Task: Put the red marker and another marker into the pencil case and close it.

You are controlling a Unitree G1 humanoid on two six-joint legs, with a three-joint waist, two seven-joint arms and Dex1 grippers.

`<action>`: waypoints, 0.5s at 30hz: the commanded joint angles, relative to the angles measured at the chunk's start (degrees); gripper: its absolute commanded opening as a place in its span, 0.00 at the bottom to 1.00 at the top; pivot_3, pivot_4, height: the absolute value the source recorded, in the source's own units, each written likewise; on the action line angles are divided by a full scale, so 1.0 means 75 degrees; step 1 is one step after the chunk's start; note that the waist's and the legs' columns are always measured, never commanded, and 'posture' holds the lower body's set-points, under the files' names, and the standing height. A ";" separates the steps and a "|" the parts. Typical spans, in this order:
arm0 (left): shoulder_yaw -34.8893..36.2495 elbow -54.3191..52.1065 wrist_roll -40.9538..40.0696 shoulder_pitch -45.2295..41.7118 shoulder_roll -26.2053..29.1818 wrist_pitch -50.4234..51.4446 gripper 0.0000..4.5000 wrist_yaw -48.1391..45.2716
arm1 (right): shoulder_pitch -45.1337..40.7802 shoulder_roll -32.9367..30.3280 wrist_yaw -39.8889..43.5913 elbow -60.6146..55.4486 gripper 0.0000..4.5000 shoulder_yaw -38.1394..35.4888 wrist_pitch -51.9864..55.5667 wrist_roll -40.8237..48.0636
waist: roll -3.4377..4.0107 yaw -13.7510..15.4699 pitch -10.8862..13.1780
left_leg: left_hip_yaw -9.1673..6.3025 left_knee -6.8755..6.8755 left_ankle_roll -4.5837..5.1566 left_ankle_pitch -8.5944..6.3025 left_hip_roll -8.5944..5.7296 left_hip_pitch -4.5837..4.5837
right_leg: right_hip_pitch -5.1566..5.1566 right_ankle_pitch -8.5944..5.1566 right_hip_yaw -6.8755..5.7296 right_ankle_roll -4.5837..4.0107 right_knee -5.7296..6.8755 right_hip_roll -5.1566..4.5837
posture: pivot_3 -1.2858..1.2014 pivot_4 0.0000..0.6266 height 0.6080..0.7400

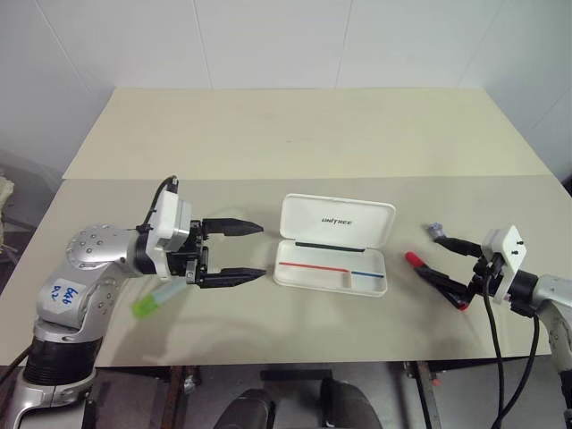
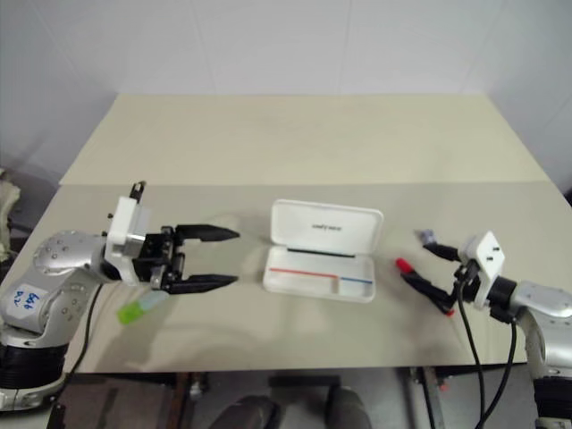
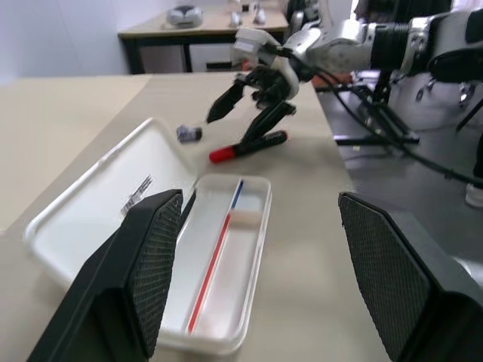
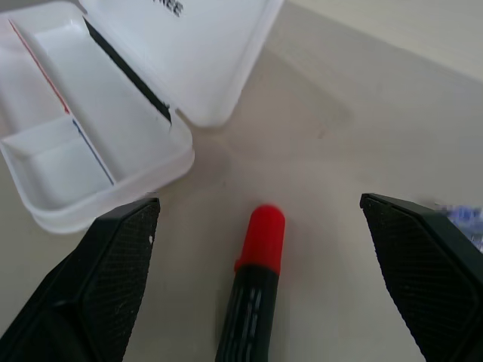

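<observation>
- The pencil case lies open in the middle of the table. Its lid leans back, away from the robot. The tray is empty and has a thin red and blue stripe inside.
- The red marker lies flat on the table just to the right of the pencil case. Its red tip points toward the case.
- The right gripper hangs over the red marker, on the right side of the case. Its two black fingers are spread wide, one on each side of the marker. It holds nothing.
- A small grey thing lies on the table to the right of the case, near the right gripper.
- The green marker lies on the table well to the left of the case.
- The left gripper is to the left of the case, above the green marker. It points toward the case. Its fingers are partly open and empty.
</observation>
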 commanded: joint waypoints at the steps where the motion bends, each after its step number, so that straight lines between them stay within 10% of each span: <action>1: 0.0264 0.0041 -0.0183 -0.0045 0.0194 -0.0038 0.79 -0.0077 | 0.0045 0.0017 0.0068 0.0228 1.00 -0.0001 -0.0186 -0.0068 | 0.0001 0.0001 0.0001 | 0.0000 -0.0002 0.0000 0.0000 0.0000 0.0000 | 0.0000 0.0000 0.0000 -0.0001 0.0000 0.0000 | 0.52 0.24 1.00; 10: 0.0384 0.0077 -0.0213 0.0028 0.0372 -0.0066 0.79 -0.0083 | 0.0029 0.0317 0.0015 0.1592 1.00 0.0110 -0.0935 -0.0480 | 0.0000 -0.0030 0.0000 | 0.0001 -0.0010 0.0000 -0.0002 0.0001 0.0004 | -0.0001 0.0001 -0.0002 -0.0002 -0.0004 0.0001 | 0.52 0.24 1.00; 15: 0.0414 0.0209 -0.0220 0.0007 0.0436 -0.0132 0.80 -0.0168 | -0.0003 0.0421 -0.0029 0.2042 0.71 0.0134 -0.1454 -0.0623 | -0.0002 -0.0030 -0.0001 | 0.0000 -0.0007 -0.0004 -0.0003 0.0006 0.0009 | 0.0004 0.0001 -0.0002 -0.0002 -0.0002 0.0005 | 0.52 0.24 1.00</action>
